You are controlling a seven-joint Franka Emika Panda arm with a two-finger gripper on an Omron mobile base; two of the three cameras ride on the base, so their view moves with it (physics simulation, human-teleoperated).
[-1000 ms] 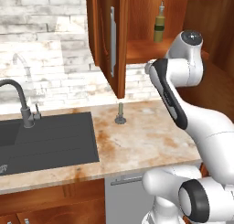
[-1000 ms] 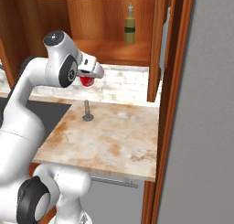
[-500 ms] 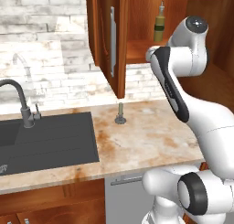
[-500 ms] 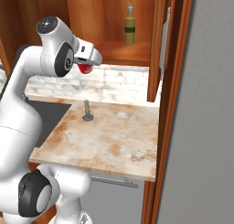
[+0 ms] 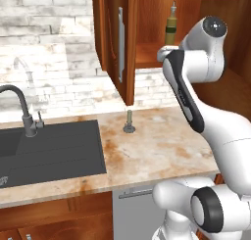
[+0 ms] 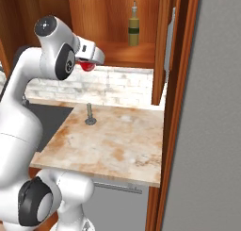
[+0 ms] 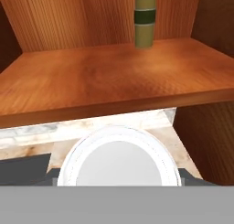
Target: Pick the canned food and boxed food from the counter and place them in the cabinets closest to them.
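one canned food point(image 6: 86, 65), red, label unreadable, pinched in gripper point(image 6: 89, 64) just below cabinet shelf point(image 7: 114, 83) front edge; one olive bottle point(image 6: 134, 31) at shelf's back edge.

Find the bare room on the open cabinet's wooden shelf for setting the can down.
The wooden shelf is bare across its front and left, bordered by the side wall. The tall olive-green bottle crowds the back right. The hand holds the small red can just before the shelf edge.

Can point(image 6: 86, 65) in gripper point(image 6: 89, 64), seemingly just before cabinet shelf point(image 7: 114, 77); bottle point(image 7: 145, 18) at back.
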